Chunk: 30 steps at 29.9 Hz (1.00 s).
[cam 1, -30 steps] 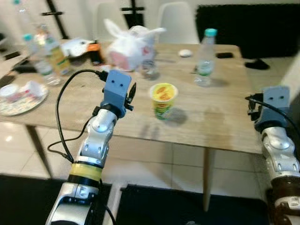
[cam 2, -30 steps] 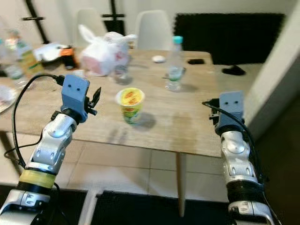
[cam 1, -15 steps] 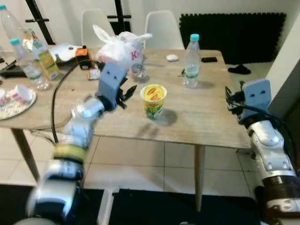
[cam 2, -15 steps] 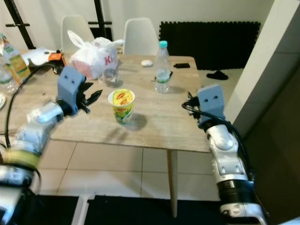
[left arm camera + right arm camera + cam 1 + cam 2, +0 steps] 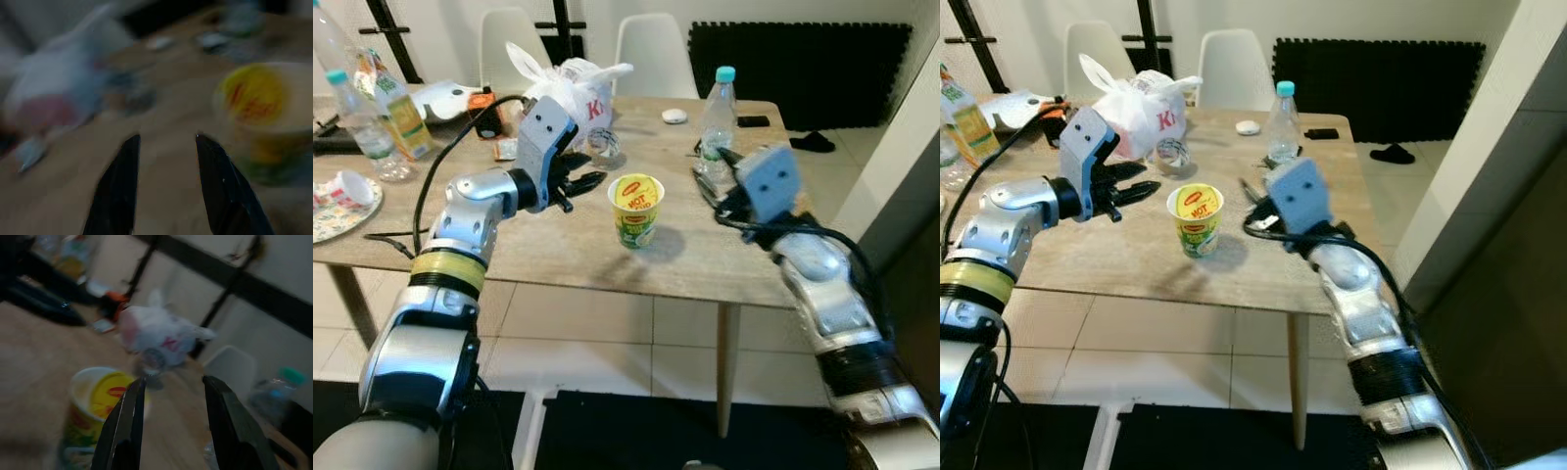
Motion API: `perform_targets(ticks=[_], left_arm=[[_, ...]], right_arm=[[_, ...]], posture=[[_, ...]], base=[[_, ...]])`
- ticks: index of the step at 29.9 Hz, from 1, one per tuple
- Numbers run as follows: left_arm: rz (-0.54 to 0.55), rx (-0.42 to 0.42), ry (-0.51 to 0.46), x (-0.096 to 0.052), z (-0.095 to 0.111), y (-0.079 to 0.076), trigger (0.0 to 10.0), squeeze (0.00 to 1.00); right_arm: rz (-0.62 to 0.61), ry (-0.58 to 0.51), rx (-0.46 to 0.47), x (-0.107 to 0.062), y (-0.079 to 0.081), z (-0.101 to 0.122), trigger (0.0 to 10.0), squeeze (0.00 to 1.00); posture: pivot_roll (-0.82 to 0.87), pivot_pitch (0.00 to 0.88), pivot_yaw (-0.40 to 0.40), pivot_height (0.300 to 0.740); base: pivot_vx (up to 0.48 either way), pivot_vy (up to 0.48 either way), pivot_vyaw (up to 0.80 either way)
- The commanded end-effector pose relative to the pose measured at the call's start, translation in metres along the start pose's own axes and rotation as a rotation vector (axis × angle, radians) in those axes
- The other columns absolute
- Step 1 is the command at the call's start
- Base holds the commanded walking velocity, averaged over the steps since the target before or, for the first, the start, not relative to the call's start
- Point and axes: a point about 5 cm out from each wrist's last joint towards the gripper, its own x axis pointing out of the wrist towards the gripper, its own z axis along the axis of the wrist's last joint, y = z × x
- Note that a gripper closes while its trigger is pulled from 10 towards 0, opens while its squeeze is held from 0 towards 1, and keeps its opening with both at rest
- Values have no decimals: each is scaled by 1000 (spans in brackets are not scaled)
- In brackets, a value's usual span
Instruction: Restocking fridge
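A yellow-and-green noodle cup [image 5: 636, 209] stands upright on the wooden table [image 5: 724, 259], near its front edge. My left gripper [image 5: 588, 183] hovers open just left of the cup, fingers pointing at it; the cup [image 5: 259, 112] is blurred beside one finger in the left wrist view. My right gripper [image 5: 713, 184] is open to the right of the cup, and the right wrist view looks over the cup [image 5: 98, 416]. A clear water bottle [image 5: 718, 113] with a teal cap stands behind the right gripper. A white plastic bag [image 5: 570, 88] sits behind the left gripper.
Clear bottles [image 5: 357, 117] and a juice carton [image 5: 396, 103] stand at the table's left, next to a patterned plate [image 5: 342, 196]. A glass [image 5: 602, 145], a white mouse [image 5: 674, 116] and a phone [image 5: 753, 121] lie farther back. Two white chairs [image 5: 656, 49] stand behind the table.
My right arm swung left over the table toward the cup. The left gripper reached closer to the cup. The camera view has shifted as well.
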Motion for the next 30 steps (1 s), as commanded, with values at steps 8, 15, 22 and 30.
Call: perform_targets(ticks=[8,15,22,30], left_arm=[[264,-113,36,-27,-53,-62,10000,0],[322,-152,33,-34,-51,-71,10000,0],[408,-141,51,-46,-48,-61,10000,0],[437,-155,57,-45,-47,-63,10000,0]], right_arm=[[253,122,-123,28,8,-2,10000,0],[334,206,-119,43,7,1,10000,0],[355,377,-106,40,-6,-14,10000,0],[341,483,-107,27,-18,-33,10000,0]], posture=[[69,103,-48,740],[95,137,-64,740],[94,149,-78,740],[75,129,-92,740]], base=[[0,0,0],[0,0,0],[0,0,0],[0,0,0]])
